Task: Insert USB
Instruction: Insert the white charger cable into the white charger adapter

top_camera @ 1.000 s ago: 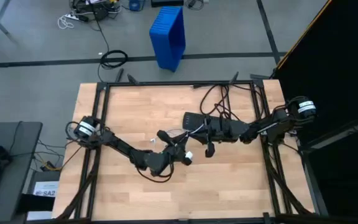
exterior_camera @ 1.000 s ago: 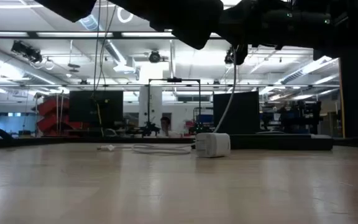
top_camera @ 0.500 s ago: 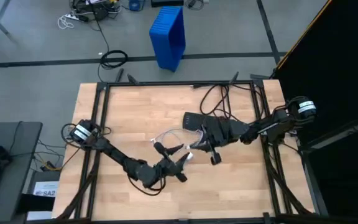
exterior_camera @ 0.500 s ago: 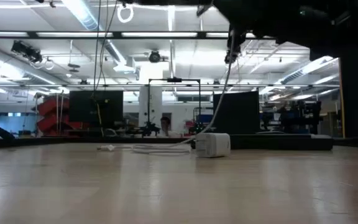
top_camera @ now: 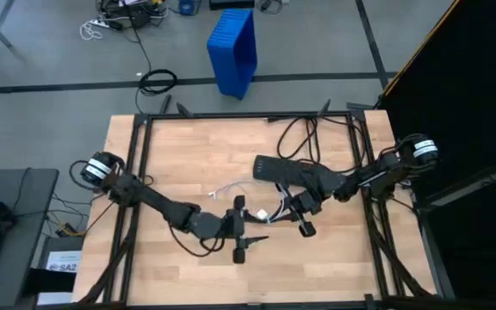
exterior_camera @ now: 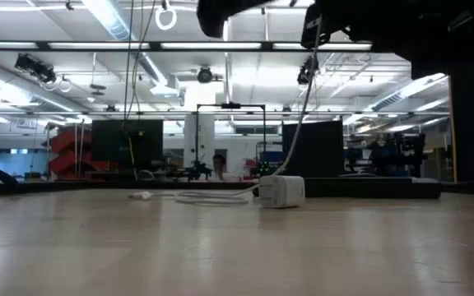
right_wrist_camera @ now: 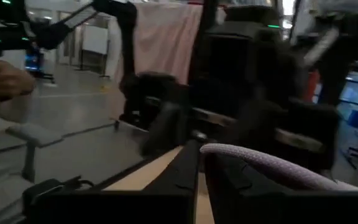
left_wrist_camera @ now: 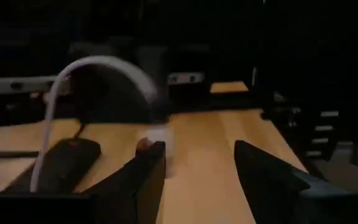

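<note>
Left gripper (top_camera: 246, 244) near centre of table (top_camera: 170, 155), fingers spread apart with nothing between them; wrist view shows bare gap, wood beyond. Hangs above the surface, by the low view.

Right gripper (top_camera: 302, 220) just right of it, slightly farther back. Fingers (right_wrist_camera: 185, 168) pressed together on the USB (right_wrist_camera: 272, 165); cable leaves the grip in a curve. In low view the white cable (exterior_camera: 299, 115) drops from the raised gripper to a white charger block (exterior_camera: 281, 191) on the table, then trails left along the wood to a small plug end (exterior_camera: 141, 196). From above, slack loops (top_camera: 231, 187) lie mid-table, just behind the left gripper.

Power strip (top_camera: 275, 168) farther back, right of centre, black cord (top_camera: 304, 129) running to the far edge.

Judgement, step in hand: holding the cable in the right gripper while the open left one moves in to take it. To do well: keep grip close behind the plug so the floppy cable cannot swing it, square plug to port before pushing, use open left gripper to take hold of the cable.

Not resolved: plug tip hidden inside right fingers; port location and orientation not visible; wrist views do not confirm which end is held.
</note>
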Tool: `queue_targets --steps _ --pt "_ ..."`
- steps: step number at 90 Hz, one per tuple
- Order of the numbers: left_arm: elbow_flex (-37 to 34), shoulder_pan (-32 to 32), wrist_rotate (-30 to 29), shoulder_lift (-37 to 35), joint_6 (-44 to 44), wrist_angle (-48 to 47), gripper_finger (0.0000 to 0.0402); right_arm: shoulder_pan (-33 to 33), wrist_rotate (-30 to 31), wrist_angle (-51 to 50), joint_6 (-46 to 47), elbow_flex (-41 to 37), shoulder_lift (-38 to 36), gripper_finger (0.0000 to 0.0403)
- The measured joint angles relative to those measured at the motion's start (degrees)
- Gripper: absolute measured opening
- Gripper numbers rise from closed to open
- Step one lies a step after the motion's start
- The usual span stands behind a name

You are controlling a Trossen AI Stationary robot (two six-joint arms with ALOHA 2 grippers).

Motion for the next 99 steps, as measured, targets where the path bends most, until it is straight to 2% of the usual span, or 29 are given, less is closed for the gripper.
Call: queue_targets --steps 11,21,43,53,88,99 --pt "0.0 3.5 1.3 0.0 -1.8 -1.7 0.0177 0.0 -0.4 -0.2 1.3 0.0 0.0 0.0" --pt "0.0 5.1 5.1 0.0 -2.0 -1.1 0.0177 0.0 -1.0 -0.8 1.6 0.0 0.0 0.0" --pt "0.0 6.5 20.4 0.0 -2.2 2.1 0.0176 -0.1 -1.7 -2.0 1.8 0.0 0.0 0.0" --pt "0.0 7.2 24.4 0.0 -3.4 2.7 0.0161 -0.1 -1.7 -1.9 1.8 0.0 0.0 0.0" --pt "0.0 9.7 26.9 0.0 -5.4 2.6 0.0072 -0.1 -1.2 -1.6 1.9 0.0 0.0 0.0" --pt "0.0 9.7 26.7 0.0 -5.2 0.4 0.0032 -0.2 -0.9 -1.8 1.9 0.0 0.0 0.0"
